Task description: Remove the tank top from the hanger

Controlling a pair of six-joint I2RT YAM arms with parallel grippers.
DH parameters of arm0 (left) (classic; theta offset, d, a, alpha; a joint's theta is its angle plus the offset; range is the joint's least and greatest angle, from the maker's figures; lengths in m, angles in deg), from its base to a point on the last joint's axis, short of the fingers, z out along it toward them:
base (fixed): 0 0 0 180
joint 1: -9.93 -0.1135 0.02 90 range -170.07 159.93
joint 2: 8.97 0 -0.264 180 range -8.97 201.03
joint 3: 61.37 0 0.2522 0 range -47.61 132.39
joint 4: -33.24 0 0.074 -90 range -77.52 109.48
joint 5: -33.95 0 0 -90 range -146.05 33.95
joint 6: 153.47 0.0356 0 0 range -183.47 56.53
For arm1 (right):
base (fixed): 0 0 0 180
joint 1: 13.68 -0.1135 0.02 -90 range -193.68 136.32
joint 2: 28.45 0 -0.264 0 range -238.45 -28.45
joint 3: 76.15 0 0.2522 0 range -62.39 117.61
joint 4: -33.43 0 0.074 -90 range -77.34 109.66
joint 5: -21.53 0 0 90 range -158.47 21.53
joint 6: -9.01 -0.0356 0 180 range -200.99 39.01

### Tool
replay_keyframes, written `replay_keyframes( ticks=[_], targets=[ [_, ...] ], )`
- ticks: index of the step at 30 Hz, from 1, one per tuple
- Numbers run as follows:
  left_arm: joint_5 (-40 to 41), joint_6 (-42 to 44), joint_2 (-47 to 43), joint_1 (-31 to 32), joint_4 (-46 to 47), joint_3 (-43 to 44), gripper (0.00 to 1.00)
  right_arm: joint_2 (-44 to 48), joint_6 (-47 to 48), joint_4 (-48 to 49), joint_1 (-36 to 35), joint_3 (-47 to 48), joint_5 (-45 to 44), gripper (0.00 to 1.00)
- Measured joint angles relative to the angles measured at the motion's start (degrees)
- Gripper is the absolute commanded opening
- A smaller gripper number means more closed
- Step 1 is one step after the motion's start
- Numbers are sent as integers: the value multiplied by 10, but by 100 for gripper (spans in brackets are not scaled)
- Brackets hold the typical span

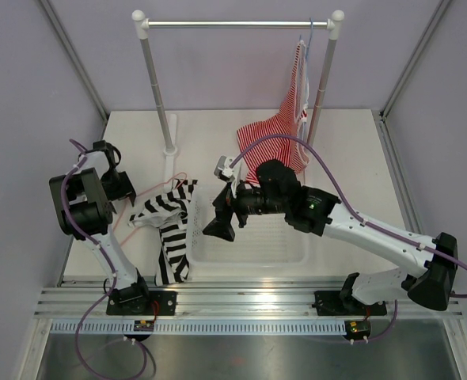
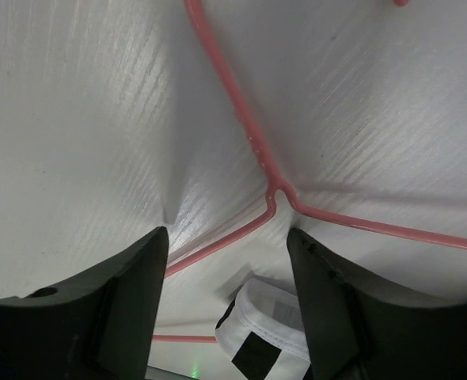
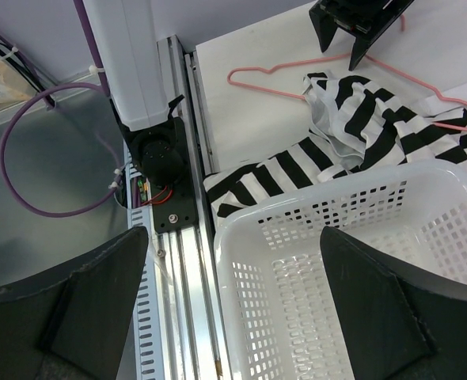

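Presently the tank top, black-and-white striped, lies crumpled on the desk just left of the white basket, with one end touching the basket's left wall and the other trailing toward the near edge of the desk. Hanger: pink wire, lying flat on the desk, its hook end bare on the side away from the basket. Its arms run in under and across the striped fabric; whether it is still threaded through the garment cannot be told. Left gripper: lowered close over the desk at the hanger's neck, fingers spread apart and grasping nothing. The wire's twist shows just beyond the gap between them, and a white hem of the tank top lies beneath. Right gripper: held above the basket's near left corner, fingers released wide and empty. It points nearly level, leftward over the basket. Farther back stands a white clothes rack with a metal crossbar. From its right end hangs a red-and-white thin-striped top on a pale blue hanger, the lower part of that top draping down behind the basket. Purple cables run along both arms.
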Motion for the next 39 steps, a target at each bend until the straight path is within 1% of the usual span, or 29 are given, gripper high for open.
replay_keyframes(
  ticks=[2, 4, 6, 7, 9, 10, 12, 14, 17, 22, 28, 31, 36, 39],
  targets=[
    [-5, 1, 2, 0, 0, 2, 60, 2, 0, 5, 0, -5, 0, 97],
    [-8, 0, 3, 0, 0, 2, 53, 3, 0, 7, 0, -8, 0, 97],
    [-12, 0, 5, 0, 1, 3, 44, 7, 1, 7, 0, -9, 0, 97],
    [-15, 0, 6, 1, 2, 3, 36, 9, 1, 8, 0, -10, 0, 97],
    [-19, 0, 7, 2, 3, 5, 33, 14, 1, 9, 0, -12, 1, 97],
    [-22, 0, 8, 2, 3, 6, 25, 16, 2, 10, 0, -13, 0, 97],
    [-26, 1, 9, 2, 4, 6, 20, 21, 2, 12, 0, -16, 0, 97],
    [-30, 4, 9, 3, 4, 6, 10, 24, 2, 14, 0, -17, 0, 96],
    [-29, 12, 9, 4, 4, 6, 0, 27, 2, 19, 0, -18, 1, 96],
    [-19, 6, 8, 4, 4, 6, 0, 28, 2, 23, 0, -20, 0, 96],
    [29, 5, -15, 12, 10, 5, 0, 28, 2, 25, 0, -20, 0, 96],
    [55, 7, -39, 30, 10, 5, 0, 28, 2, 28, 0, -20, 0, 96],
    [103, 6, -81, 81, 9, 5, 0, 28, 2, 36, 0, -20, 0, 96],
    [133, 2, -116, 99, 3, 4, 0, 28, 1, 37, 0, -20, -2, 96]
  ],
)
